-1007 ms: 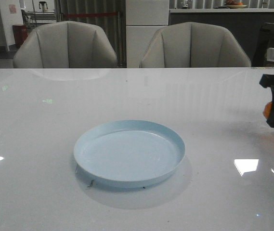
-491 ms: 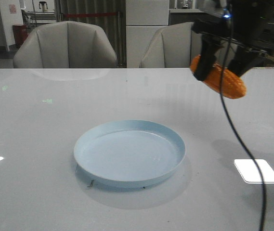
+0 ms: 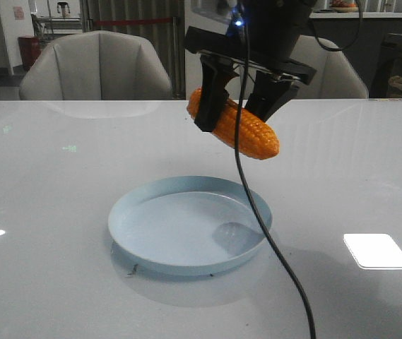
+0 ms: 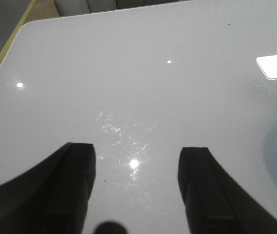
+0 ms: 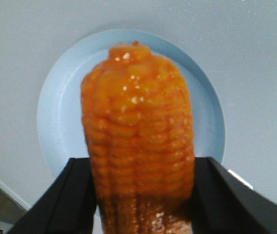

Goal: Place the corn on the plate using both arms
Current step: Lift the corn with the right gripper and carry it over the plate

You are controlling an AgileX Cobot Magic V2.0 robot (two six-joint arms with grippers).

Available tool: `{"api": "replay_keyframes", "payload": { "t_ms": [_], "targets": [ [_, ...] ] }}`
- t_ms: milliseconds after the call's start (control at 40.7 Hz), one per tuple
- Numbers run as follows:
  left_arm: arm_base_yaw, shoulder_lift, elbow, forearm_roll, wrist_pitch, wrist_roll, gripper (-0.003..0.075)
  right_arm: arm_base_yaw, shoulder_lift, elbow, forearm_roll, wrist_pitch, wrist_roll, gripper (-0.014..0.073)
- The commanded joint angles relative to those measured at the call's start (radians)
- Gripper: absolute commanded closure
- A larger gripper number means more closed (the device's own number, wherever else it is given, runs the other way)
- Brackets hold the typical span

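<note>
**One cob held in the air above the plate**

One pale blue plate [image 3: 189,224] sits low in the centre of the front view on the glossy white surface [image 3: 59,268], with a small dark shadow inside its right half. Above it, in the upper middle of the frame, the right tool [image 3: 237,106] pinches the orange corn [image 3: 234,132] across its thick end. The cob is clear of the plate and tilted, its tapered tip pointing down and to the right. A black cable [image 3: 257,212] hangs from the arm across the plate's right rim.

In the left wrist view the left tool [image 4: 137,165] is spread and holds nothing, above bare surface with the plate's edge at the frame's right.

Two grey chairs [image 3: 96,65] stand at the far edge.
</note>
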Motion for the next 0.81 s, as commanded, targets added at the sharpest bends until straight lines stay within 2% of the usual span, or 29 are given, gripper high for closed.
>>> {"api": "replay_keyframes", "payload": {
  "t_ms": [0, 319, 663, 737, 786],
  "targets": [
    [0.001, -0.003, -0.028, -0.012, -0.078, -0.005, 0.0286, 0.008, -0.051, -0.034, 0.028, -0.02, -0.008, 0.0389],
    [0.001, -0.003, -0.028, -0.012, -0.078, -0.005, 0.0286, 0.014, 0.068, -0.034, 0.043, 0.028, -0.008, 0.0389],
    [0.001, -0.003, -0.028, -0.012, -0.078, -0.005, 0.0286, 0.014, 0.145, -0.034, 0.186, -0.002, -0.008, 0.0389],
    [0.001, -0.003, -0.028, -0.012, -0.078, -0.005, 0.0286, 0.014, 0.145, -0.034, 0.18, -0.019, -0.035, 0.0351],
    [0.001, -0.003, -0.028, -0.012, -0.078, -0.005, 0.0286, 0.014, 0.145, -0.034, 0.179, -0.024, -0.069, 0.029]
  ]
}}
